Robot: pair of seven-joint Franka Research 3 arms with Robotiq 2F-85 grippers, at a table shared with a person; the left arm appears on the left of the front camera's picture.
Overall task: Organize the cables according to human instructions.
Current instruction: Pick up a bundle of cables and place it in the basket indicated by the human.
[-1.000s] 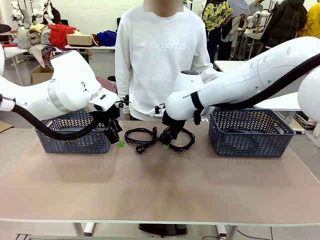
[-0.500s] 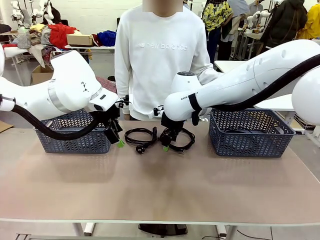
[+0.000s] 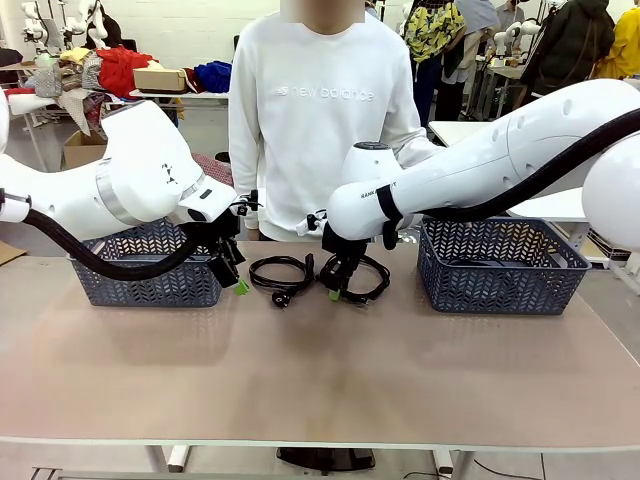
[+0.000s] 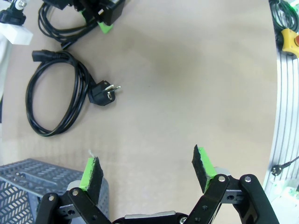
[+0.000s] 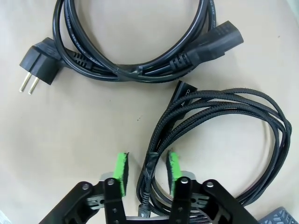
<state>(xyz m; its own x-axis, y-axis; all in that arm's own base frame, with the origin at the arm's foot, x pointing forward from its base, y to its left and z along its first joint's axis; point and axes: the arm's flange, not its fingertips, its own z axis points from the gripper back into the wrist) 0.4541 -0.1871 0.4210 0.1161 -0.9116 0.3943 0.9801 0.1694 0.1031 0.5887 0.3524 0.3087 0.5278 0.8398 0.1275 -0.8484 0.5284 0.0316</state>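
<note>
Right gripper (image 3: 335, 292), in the front view, has drawn its jaws in over the last second. They stood wide above the braided cable (image 3: 368, 282) and now pinch the near edge of that coil, which lies on the table (image 3: 320, 380) directly beneath. We judge the pick begun, with the lift and the sorting not yet done. Beside this gripper, toward the other arm, lies the smooth cord (image 3: 283, 270). Past that the left gripper (image 3: 238, 285) hangs where it was, spread and empty. Behind the left gripper sits the left basket (image 3: 150, 285), and outward of the right gripper sits the right basket (image 3: 500, 280). The person (image 3: 320, 120) stands across from both, and we cannot tell which basket is wanted.

In the left wrist view, the left gripper (image 4: 147, 163) gapes over bare table. The smooth cord (image 4: 81, 88) lies ahead and off to one side, its plug (image 4: 100, 93) turned toward the open space in front of the pads.

In the right wrist view, the right gripper (image 5: 147, 170) clenches the braided cable (image 5: 224, 98) at its bound neck, a pad on either side. The smooth cord (image 5: 131, 72) lies just ahead, very near the braided loops and seemingly apart. We think a careless lift could snag and drag it
</note>
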